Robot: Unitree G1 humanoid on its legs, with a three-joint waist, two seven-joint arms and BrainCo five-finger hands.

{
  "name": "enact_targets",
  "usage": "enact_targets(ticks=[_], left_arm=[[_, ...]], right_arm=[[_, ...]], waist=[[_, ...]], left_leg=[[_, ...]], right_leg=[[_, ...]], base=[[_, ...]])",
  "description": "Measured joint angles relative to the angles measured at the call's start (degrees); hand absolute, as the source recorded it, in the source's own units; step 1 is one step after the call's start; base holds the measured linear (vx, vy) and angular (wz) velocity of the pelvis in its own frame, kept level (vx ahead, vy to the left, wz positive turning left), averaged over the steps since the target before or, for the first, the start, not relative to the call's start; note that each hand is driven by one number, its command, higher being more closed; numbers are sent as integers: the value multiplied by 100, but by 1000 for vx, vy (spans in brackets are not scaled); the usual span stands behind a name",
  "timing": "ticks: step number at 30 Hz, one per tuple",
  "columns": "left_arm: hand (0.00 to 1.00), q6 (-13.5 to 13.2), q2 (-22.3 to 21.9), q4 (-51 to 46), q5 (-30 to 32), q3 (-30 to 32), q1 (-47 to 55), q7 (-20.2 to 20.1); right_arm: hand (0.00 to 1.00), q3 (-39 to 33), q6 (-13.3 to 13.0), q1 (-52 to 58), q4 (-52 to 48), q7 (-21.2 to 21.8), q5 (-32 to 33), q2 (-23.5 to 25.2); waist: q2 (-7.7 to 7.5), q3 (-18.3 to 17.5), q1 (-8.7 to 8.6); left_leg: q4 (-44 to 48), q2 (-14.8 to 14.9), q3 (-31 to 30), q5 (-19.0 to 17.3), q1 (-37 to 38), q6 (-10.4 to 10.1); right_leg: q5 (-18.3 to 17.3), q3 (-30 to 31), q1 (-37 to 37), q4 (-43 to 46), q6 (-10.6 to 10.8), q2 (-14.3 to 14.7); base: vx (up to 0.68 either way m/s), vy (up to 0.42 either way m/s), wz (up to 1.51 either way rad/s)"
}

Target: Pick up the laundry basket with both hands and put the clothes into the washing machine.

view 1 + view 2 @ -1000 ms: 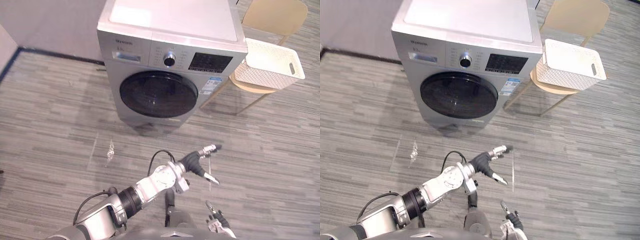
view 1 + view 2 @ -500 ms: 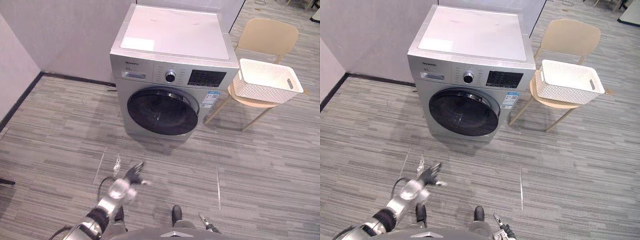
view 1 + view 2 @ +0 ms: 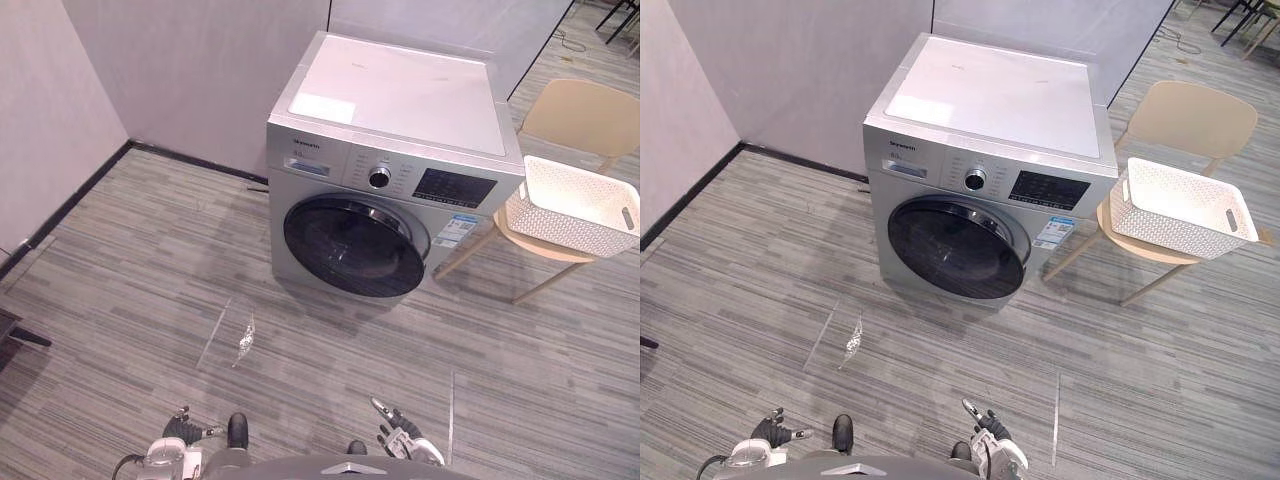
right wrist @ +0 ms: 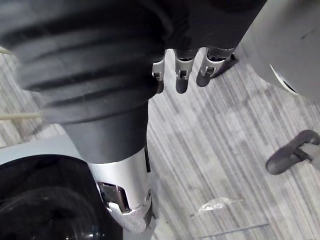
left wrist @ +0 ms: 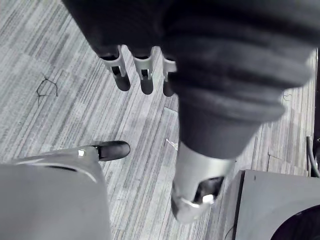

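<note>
1. The white perforated plastic laundry basket sits on the beige chair at far right, just beside the silver front-loading washing machine. Its contents cannot be made out.
2. The machine's dark round door is ajar.
3. The left robot hand and right robot hand hang low and near, both loosely spread and holding nothing.
4. Best to face the chair squarely, then grip the basket's two short ends level.

Both arms hang low and well short of the washing machine. The left hand is off toward the machine's left corner, and the right hand is roughly in line with its door. Seen from its wrist, the left hand's fingers are relaxed and nearly straight, with the thumb set apart. The right hand's fingers and thumb match that pose. Both hands are empty.
</note>
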Motion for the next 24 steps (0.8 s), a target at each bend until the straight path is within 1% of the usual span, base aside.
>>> enact_targets(ticks=[1,3,4,5,6,7,8,10,11,13,15,16,17,18,19,20,21,23,24], left_arm=[[0,0,-4,0,-1,-21,-104,32],[0,0,-13,-44,-15,-98,-387,98],[0,0,-2,-153,-100,-213,-707,148],[0,-7,3,-247,-123,-357,-1110,233],[0,-8,6,-254,-133,-419,-1331,260],[0,-9,8,-256,-190,-551,-1759,323],[0,-9,21,-257,-219,-631,-1909,348],[0,-13,4,-272,-227,-924,-2739,464],[0,-14,4,-270,-227,-999,-2951,494],[0,-5,18,-274,-229,-1193,-3766,588],[0,11,16,-423,-241,-1346,-4406,641],[0,18,9,-591,-256,-1460,-4800,676],[0,20,9,-753,-263,-1528,-5070,710],[0,21,-2,-856,-265,-1553,-5241,726],[0,25,-5,-1041,-279,-1638,-5616,736],[0,24,35,-1256,-334,-1658,-6018,736],[0,23,39,-1379,-347,-1664,-6203,737],[0,22,352,-1892,-448,-1772,-7023,736],[0,26,442,-2011,-455,-1781,-7201,740]], right_arm=[[0,2,-2,-16,-23,0,0,-4],[0,-1,-3,-53,-70,-3,4,-10],[0,-1,-3,-116,-173,-12,21,-9],[0,-9,-12,-222,-300,-18,54,-17],[0,-11,-13,-278,-380,-31,60,-21],[0,-9,-28,-367,-559,-75,77,-24],[0,-8,-29,-374,-670,-83,112,-24],[0,-6,-71,-367,-979,-93,208,-38],[0,-5,-82,-360,-1052,-110,275,-39],[0,-2,-132,-289,-1478,-135,432,-35],[0,4,-143,-156,-1949,-176,524,-17],[0,8,-156,-67,-2206,-230,562,-7],[0,16,-174,-21,-2325,-243,563,-7],[0,17,-181,25,-2399,-249,564,-7],[0,33,-211,147,-2537,-245,565,-3],[0,34,-251,240,-2600,-243,565,2],[0,34,-251,275,-2641,-243,565,8],[0,31,-268,331,-2713,-235,565,35],[0,30,-271,332,-2715,-233,569,45]], waist=[[-43,40,-23],[-118,140,-63],[-165,319,-124],[-179,592,-200],[-183,725,-213],[-174,948,-239],[-179,1007,-260],[-193,1238,-414],[-200,1300,-425],[-180,1427,-433],[-187,1495,-438],[-191,1529,-434],[-196,1543,-434],[-196,1544,-437],[-195,1545,-434],[-195,1545,-437],[-195,1545,-437],[-195,1543,-450],[-196,1542,-444]], left_leg=[[8,14,100,-9,-74,0],[48,52,258,27,-260,44],[255,90,301,-4,-510,51],[612,181,357,-150,-792,78],[813,228,396,-233,-921,91],[1213,377,499,-412,-1194,116],[1392,433,557,-496,-1324,120],[2063,617,653,-873,-1810,173],[2296,705,696,-984,-1964,169],[3117,1119,792,-1404,-2617,171],[3528,1412,827,-1575,-3045,189],[3674,1590,867,-1624,-3235,193],[3702,1703,918,-1627,-3304,191],[3706,1756,941,-1627,-3334,190],[3711,1848,971,-1627,-3377,188],[3734,1932,1022,-1624,-3422,177],[3760,1986,1041,-1627,-3446,166],[3816,2081,1041,-1620,-3597,112],[3816,2094,1041,-1607,-3634,89]], right_leg=[[55,112,-142,19,36,3],[170,262,-411,29,42,21],[278,327,-620,47,54,36],[447,384,-797,54,53,76],[551,457,-884,56,51,106],[743,565,-1070,62,35,171],[813,634,-1173,74,26,197],[965,844,-1486,85,39,269],[1003,924,-1586,95,39,314],[1241,1178,-2050,98,50,543],[1465,1300,-2393,78,37,743],[1684,1336,-2549,2,66,858],[1867,1385,-2628,-64,54,940],[1971,1401,-2670,-105,60,984],[2078,1402,-2722,-159,48,1058],[2089,1404,-2774,-165,55,1106],[2089,1402,-2798,-175,55,1137],[2089,1399,-2897,-271,55,1206],[2089,1397,-2942,-272,55,1223]], base=[[34,3,-50],[31,2,-43],[-28,8,-33],[-61,8,-36],[-111,15,-52],[-112,8,-52],[-173,35,-66],[-174,50,-54],[-171,45,-65],[-227,21,-87],[-198,-32,-75],[-153,-65,-69],[-124,-64,-55],[-69,-56,-43],[-20,-45,-31],[0,-41,-26],[30,-39,-20],[36,-36,-22],[30,-43,-20]])
